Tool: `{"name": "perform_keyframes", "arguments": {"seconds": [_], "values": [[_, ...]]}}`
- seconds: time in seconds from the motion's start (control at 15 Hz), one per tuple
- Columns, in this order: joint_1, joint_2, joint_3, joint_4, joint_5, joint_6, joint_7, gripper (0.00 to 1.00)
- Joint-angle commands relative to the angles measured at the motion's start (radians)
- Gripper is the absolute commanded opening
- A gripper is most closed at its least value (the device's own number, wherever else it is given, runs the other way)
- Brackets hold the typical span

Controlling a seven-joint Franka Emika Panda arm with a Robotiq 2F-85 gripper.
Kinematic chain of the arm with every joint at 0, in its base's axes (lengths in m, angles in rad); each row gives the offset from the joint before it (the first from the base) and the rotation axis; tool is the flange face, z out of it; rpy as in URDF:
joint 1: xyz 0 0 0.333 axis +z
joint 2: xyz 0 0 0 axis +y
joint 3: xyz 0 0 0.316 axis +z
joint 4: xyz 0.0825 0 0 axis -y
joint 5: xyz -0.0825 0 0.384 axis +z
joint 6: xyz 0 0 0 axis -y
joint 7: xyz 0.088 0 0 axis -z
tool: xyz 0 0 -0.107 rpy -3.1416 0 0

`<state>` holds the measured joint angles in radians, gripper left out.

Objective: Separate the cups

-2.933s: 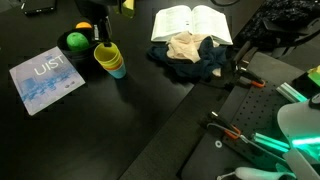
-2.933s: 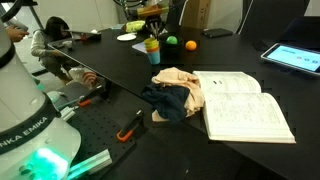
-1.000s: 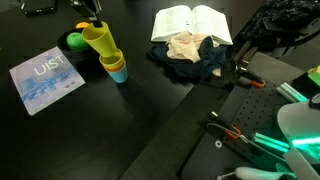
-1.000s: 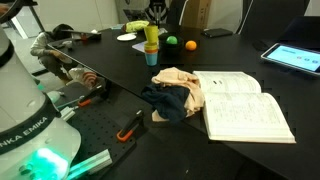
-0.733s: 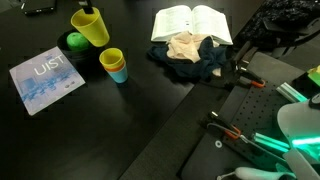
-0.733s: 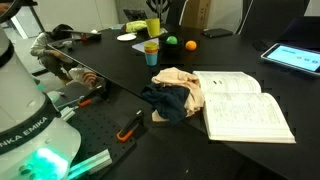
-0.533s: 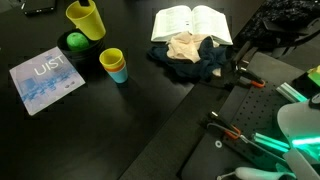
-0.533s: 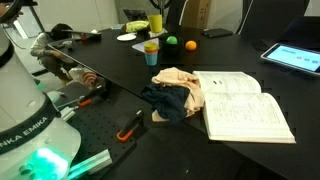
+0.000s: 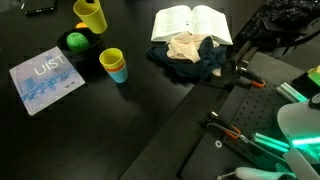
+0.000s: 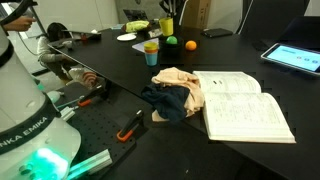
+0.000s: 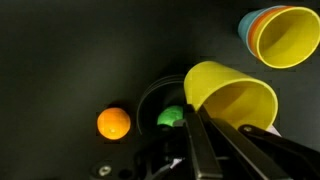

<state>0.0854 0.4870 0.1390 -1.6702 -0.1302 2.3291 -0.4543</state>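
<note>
The jaws are pinching the wall of a yellow cup (image 11: 230,95), holding it lifted over the black bowl (image 11: 148,98); the nested cups (image 9: 113,64) are standing nearby on the desk (image 9: 150,110).

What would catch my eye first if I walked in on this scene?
Probably the bright yellow cup held up in the gripper near a black bowl with a green ball. Beside the bowl stands a nested stack of cups, and farther along the dark table an open book lies beside crumpled cloth.
</note>
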Motion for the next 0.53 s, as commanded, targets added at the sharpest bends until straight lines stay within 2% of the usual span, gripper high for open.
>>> {"name": "perform_keyframes", "arguments": {"seconds": [0.0, 0.47], "values": [[-0.016, 0.063, -0.006, 0.048, -0.012, 0.057, -0.012, 0.01], [-0.056, 0.111, -0.019, 0.033, -0.007, 0.079, -0.008, 0.01]]}}
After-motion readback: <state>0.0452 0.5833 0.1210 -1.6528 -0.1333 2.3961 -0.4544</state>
